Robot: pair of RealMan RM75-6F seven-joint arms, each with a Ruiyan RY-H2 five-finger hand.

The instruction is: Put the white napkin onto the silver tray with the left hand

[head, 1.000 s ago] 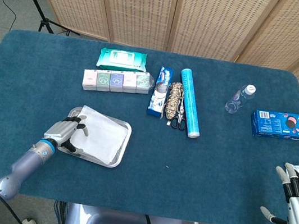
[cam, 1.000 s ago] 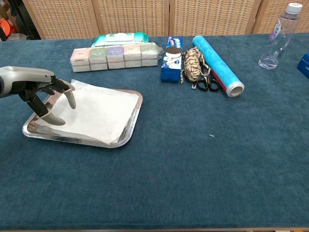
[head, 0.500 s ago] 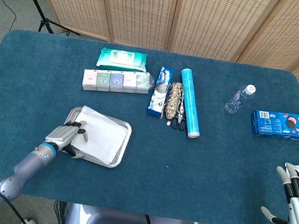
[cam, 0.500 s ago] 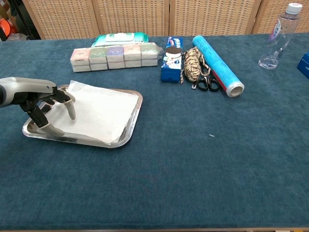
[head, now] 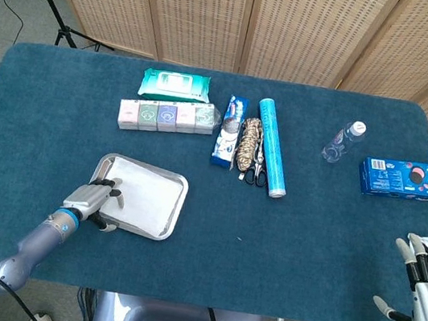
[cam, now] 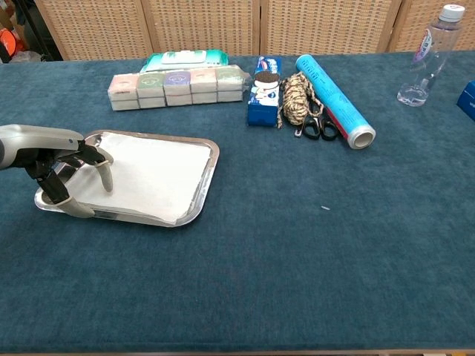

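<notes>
The white napkin (head: pixel 143 198) (cam: pixel 145 174) lies flat inside the silver tray (head: pixel 177 208) (cam: pixel 208 167) at the near left of the table. My left hand (head: pixel 92 200) (cam: pixel 63 176) hovers at the tray's near left corner, fingers spread and slightly curled over the rim, with nothing held between them. One fingertip points down at the napkin's left edge; whether it touches is unclear. My right hand (head: pixel 424 290) rests open past the table's near right corner, seen only in the head view.
Behind the tray stand a row of small tissue packs (head: pixel 168 115) and a green wipes pack (head: pixel 175 84). A cookie pack (head: pixel 230 130), rope bundle (head: pixel 247 143), scissors (head: pixel 255 172) and blue roll (head: pixel 272 146) lie mid-table. A water bottle (head: pixel 342 142) and blue box (head: pixel 401 178) sit far right.
The napkin's raised far left corner has dropped and it now lies flat in the tray. My left hand has drawn back toward the tray's near left corner.
</notes>
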